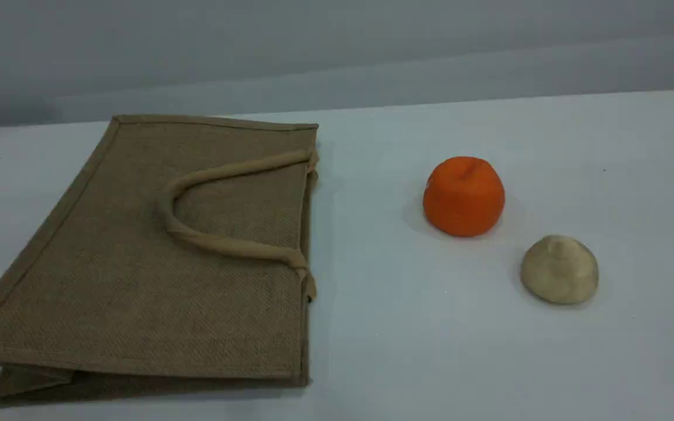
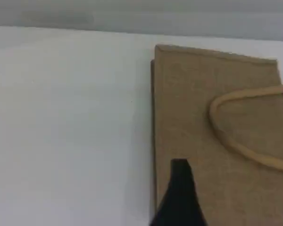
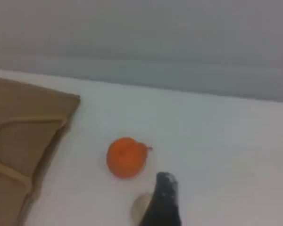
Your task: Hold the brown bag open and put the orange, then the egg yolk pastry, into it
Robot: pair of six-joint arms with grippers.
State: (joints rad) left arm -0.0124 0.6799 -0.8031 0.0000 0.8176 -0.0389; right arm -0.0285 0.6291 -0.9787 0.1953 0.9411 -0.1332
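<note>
On the near left of the white table lies the brown bag, flat on its side, mouth edge facing right toward the food. Mouth looks shut, panels pressed together, so nothing's inside as far as the pics show. Upper handle is folded back onto the top panel in a U.

Progress, by my read: basically zero. Bag not held open, orange not moved, pastry not moved. All three steps left: open bag w/ one gripper, orange in first, then pastry.

Near right: egg yolk pastry, pale beige dome w/ a small bump on top, sitting on the table, well apart from the bag. Just behind it and a bit left, near but not touching: the orange, bright, roundish, dimple on top, matte skin.

Bag is coarse tan jute w/ hemmed edges, handles lighter beige, far bigger than either food.

Grippers: neither arm shows in the scene view. Left gripper hangs over the bag's edge away from the mouth, jaws spread wide, holding nothing. Right gripper hangs above the pastry, the orange just beyond its tip, also wide apart & empty.
</note>
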